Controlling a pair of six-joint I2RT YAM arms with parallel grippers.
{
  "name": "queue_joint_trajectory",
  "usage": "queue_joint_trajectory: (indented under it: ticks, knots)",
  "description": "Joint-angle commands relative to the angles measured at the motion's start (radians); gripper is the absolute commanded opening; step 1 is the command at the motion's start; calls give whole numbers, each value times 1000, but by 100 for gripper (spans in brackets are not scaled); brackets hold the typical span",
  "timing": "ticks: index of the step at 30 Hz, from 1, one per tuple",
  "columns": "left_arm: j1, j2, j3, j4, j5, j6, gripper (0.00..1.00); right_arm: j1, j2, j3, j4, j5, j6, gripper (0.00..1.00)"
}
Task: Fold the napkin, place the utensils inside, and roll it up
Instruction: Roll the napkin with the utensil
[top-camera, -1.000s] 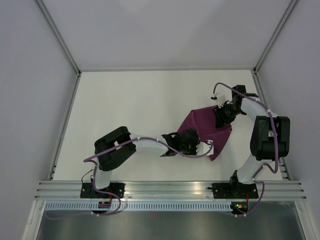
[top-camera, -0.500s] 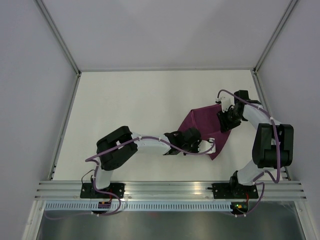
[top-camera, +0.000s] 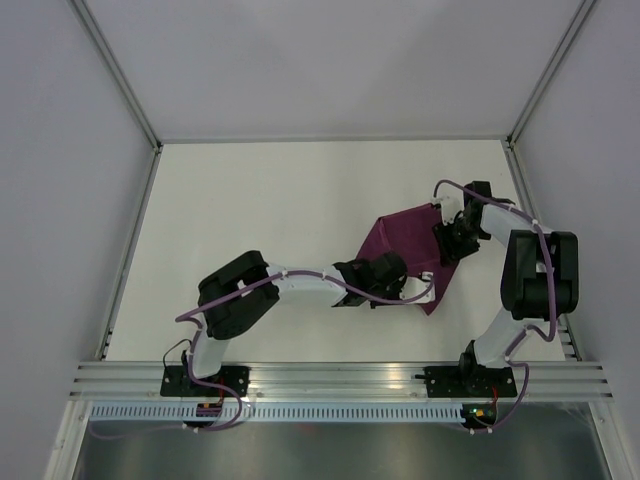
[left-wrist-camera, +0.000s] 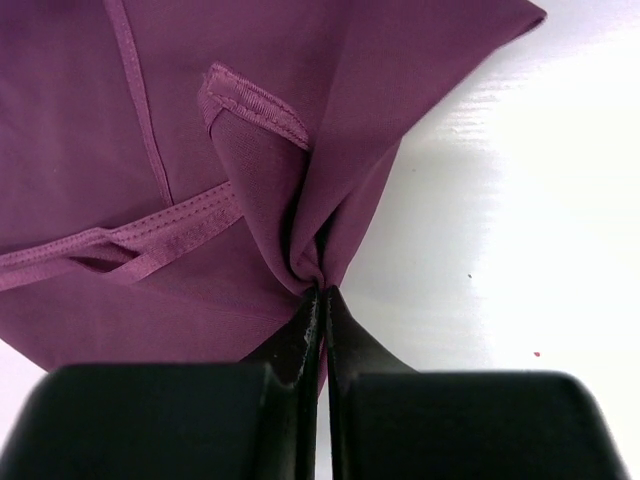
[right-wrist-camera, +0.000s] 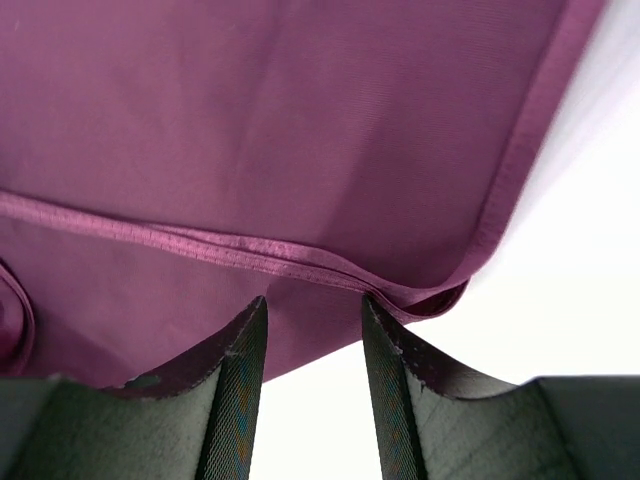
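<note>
"Top external view: the napkin (top-camera: 410, 250) lies on the right part of the table (top-camera: 280, 220), between the two arms. It is doubled over and not flat," says the first observer. "No utensils can be seen in any view."

"And the hands?" asks the second.

"The left hand (left-wrist-camera: 320, 292) is closed on the napkin. In the left wrist view its two fingers press together on a small gathered pinch of cloth at one edge, and a hemmed corner curls up just beside the pinch. The right hand (right-wrist-camera: 310, 315) is open. Its fingers stand apart at the stitched hem near another corner, and it grips nothing."

"What can go wrong from here?"

"Probably three things. The pinch is very small and the cloth looks smooth, so it may slip out when the left hand pulls. The gathered cloth may hold more than one layer, so a pull could drag the lower layer too and spoil the fold. And nothing holds the other side, so the whole napkin may slide over the table instead of folding."

"And the curled corner?"

"If it is pressed down as it is, the fold likely comes out crooked, and that makes a bad bed for the utensils."
</note>
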Motion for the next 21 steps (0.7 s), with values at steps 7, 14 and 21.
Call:
queue_joint_trajectory:
  ticks: [7,14,21]
  knots:
    - [3,115,98,-224,-19,-95,2,10,182,174,32,36,47,49]
    - [5,166,219,-391,11,-112,2,79,311,358,25,-13,69,50]
    - [31,209,379,-597,115,-124,2,123,369,504,19,-117,79,54]
